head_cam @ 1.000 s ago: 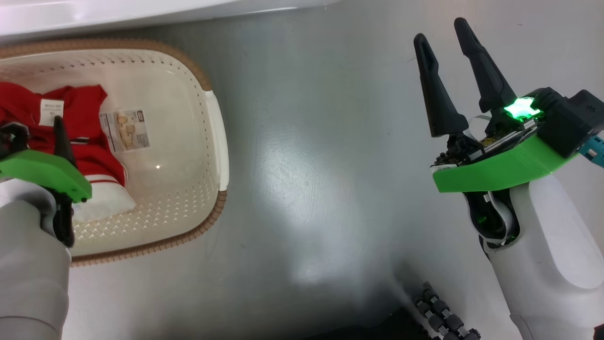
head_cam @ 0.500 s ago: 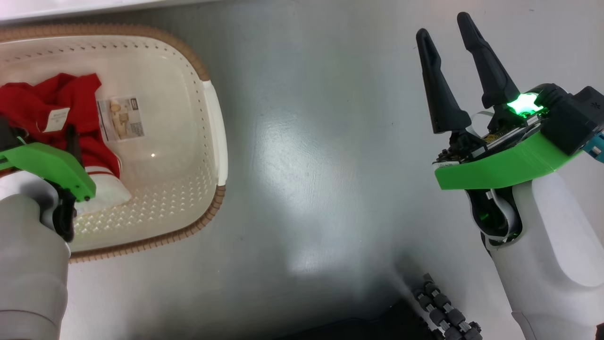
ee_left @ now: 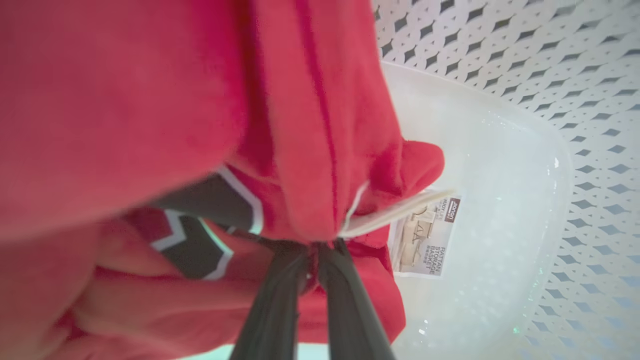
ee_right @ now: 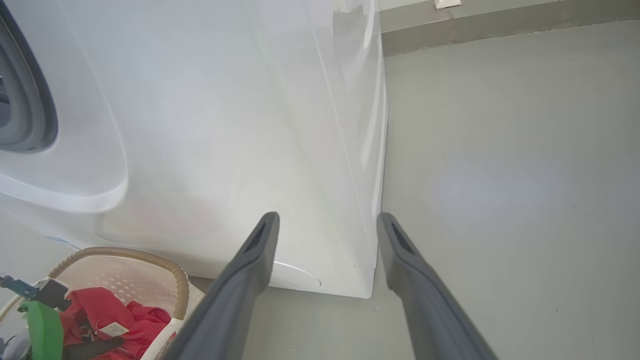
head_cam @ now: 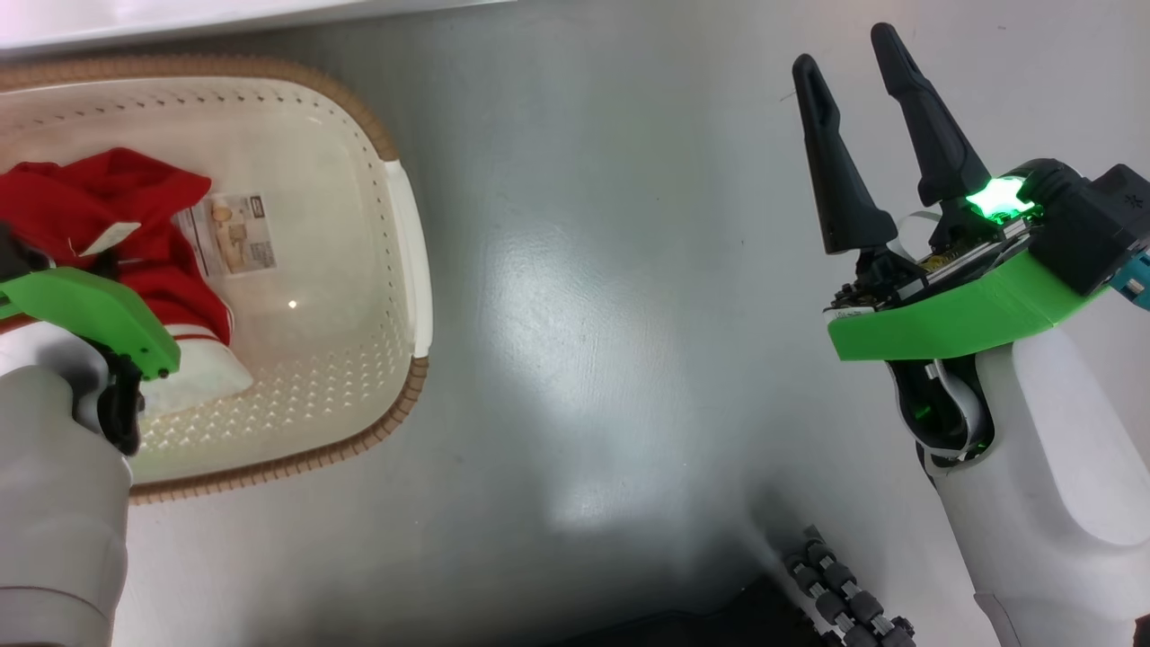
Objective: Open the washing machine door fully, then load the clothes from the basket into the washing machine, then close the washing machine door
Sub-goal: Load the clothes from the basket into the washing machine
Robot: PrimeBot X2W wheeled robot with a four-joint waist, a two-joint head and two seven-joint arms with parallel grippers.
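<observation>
My left gripper (ee_left: 312, 247) is pinched almost shut on a fold of the bright red clothes with white stripes (ee_left: 150, 100). They lie bunched at one end of the cream perforated plastic basket (head_cam: 359, 270), on the grey floor (head_cam: 629, 314) before the big white washing machine (ee_right: 225, 125). The bite looks thin. On the lift the fabric may slip free, or part of the bundle may trail back. My right gripper (head_cam: 843, 47) hangs wide open and empty, well apart.

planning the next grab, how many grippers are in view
2. The left gripper is down in the basket, shut on the red clothes. The right gripper is open, holding nothing, above the grey floor near the washing machine. None seems hidden.
</observation>
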